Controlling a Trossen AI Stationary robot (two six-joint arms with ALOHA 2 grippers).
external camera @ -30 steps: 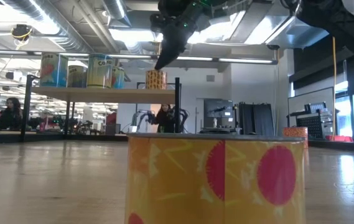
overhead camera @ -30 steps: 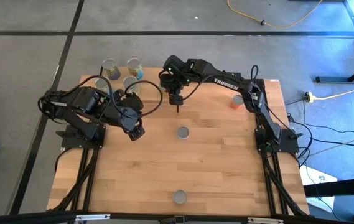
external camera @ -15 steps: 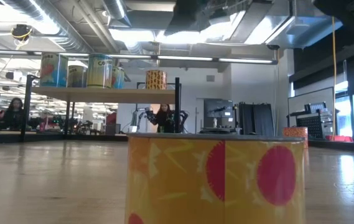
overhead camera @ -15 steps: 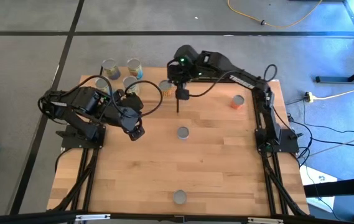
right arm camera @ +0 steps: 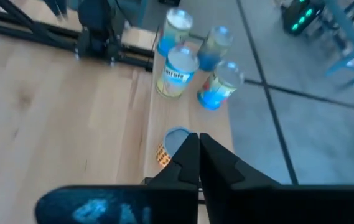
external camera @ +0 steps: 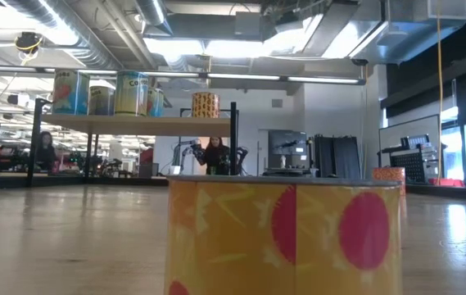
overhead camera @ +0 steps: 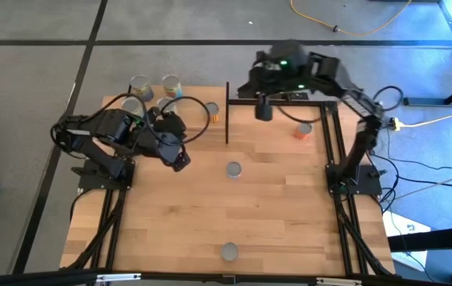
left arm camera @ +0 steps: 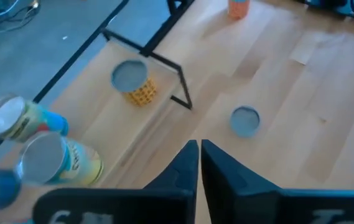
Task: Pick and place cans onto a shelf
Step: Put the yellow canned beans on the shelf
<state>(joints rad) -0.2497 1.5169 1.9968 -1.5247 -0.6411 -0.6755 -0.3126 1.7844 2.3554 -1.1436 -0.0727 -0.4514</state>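
**A:** The right gripper (overhead camera: pixel 263 111): where is it, and is it holding anything?

**B:** It hangs above the far edge of the light wooden tabletop (overhead camera: pixel 273 214), just right of the thin black upright post (overhead camera: pixel 226 119); its own wrist view shows the two dark fingers pressed together with nothing between them. The left gripper (overhead camera: pixel 179 162) waits towards the left edge, likewise closed on nothing.

**A:** And the cans?

**B:** Five stand on the raised light-wood shelf (external camera: pixel 134 124) at the far left corner: four blue-and-yellow labelled tins (right arm camera: pixel 177 71) and, at the post end, an orange lattice-patterned tin (overhead camera: pixel 212 116). Three are not yet placed: a small orange tin (overhead camera: pixel 303 130) near the far right corner; a grey-topped tin (overhead camera: pixel 233 168) about mid-table; and another grey-topped tin (overhead camera: pixel 229 252) at the middle of the near edge, probably the yellow, red-dotted one filling the low view.

**A:** Which one next, by your reckoning?

**B:** The small orange tin, I'd judge; it lies from the right gripper towards the right edge and a little nearer, well below it, and the left gripper is well apart from it. It stands upright with its long axis vertical, so the fingers must spread first and then come down around its sides. The mid-table tin sits between the two arms, and either could take it.
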